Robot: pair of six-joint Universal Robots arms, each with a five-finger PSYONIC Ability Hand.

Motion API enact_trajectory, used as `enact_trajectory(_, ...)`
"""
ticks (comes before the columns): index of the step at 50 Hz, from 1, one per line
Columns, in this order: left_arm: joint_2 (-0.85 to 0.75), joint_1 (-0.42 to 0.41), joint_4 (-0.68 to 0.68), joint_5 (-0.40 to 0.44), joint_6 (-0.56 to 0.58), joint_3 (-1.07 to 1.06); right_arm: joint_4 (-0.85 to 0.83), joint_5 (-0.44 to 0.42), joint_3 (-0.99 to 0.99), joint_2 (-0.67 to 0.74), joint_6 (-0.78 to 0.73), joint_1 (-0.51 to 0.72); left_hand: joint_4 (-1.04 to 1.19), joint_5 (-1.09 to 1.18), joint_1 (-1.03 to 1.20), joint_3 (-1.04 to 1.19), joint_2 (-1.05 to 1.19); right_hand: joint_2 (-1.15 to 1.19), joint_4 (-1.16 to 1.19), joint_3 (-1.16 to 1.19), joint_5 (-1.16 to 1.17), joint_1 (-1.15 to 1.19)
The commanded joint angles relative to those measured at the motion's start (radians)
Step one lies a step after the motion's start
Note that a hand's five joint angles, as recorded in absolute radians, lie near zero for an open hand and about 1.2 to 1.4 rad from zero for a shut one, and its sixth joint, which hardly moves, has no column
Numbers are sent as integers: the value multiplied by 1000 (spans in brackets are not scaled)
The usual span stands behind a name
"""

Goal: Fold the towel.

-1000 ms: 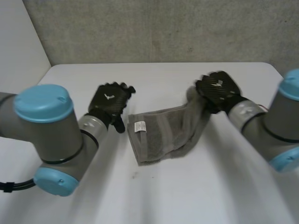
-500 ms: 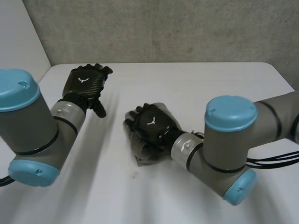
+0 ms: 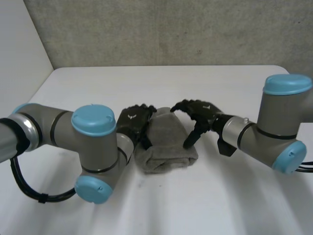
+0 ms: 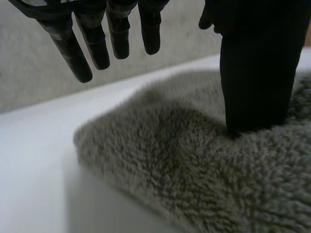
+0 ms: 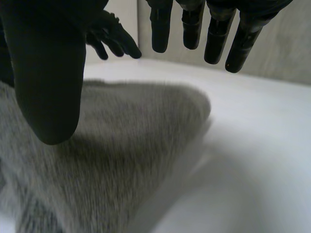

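Observation:
A grey towel [image 3: 167, 143] lies folded into a thick narrow bundle in the middle of the white table [image 3: 161, 83]. My left hand [image 3: 133, 122] rests against the towel's left edge, open with straight fingers. In the left wrist view its fingers [image 4: 99, 36] hover above the towel [image 4: 184, 165] while its thumb [image 4: 255, 73] touches the pile. My right hand [image 3: 200, 112] is at the towel's far right corner, open, fingers spread over the cloth. In the right wrist view its thumb [image 5: 46, 73] hangs just above the towel [image 5: 116, 145], its fingers [image 5: 216, 29] are straight, and the left hand [image 5: 112, 38] shows beyond.
Both grey arms reach in low from the sides, the left elbow [image 3: 93, 156] close to the table's front and the right elbow [image 3: 283, 127] at the right. A concrete wall [image 3: 171, 29] stands behind the table's far edge.
The right hand carried the towel's right side over to the left, folding it, then let go and drew back right. The left hand swung away and returned to the towel's left edge.

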Motion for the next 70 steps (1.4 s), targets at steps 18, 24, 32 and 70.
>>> enact_trajectory(18, 182, -1, -29, -11, 136, -81, 89, 109, -127, -66, -252, 16, -31, -32, -29, -31, -31, -66, -61, -41, -73, -73)
enact_trajectory(24, 326, 19, -33, -11, 136, -71, 21, 198, -121, -214, -147, -18, -22, -23, -20, -22, -22, -66, -61, -41, -73, -73)
enact_trajectory(32, 611, 240, -237, -10, 132, -30, 67, 351, -104, -423, -115, -146, -14, -14, -11, -14, -13, -66, -61, -41, -73, -73)
enact_trajectory(70, 757, 273, -355, 122, 72, -91, 127, 426, 31, -552, -111, -99, -99, -99, -96, -99, -99, -66, -61, -41, -73, -73)
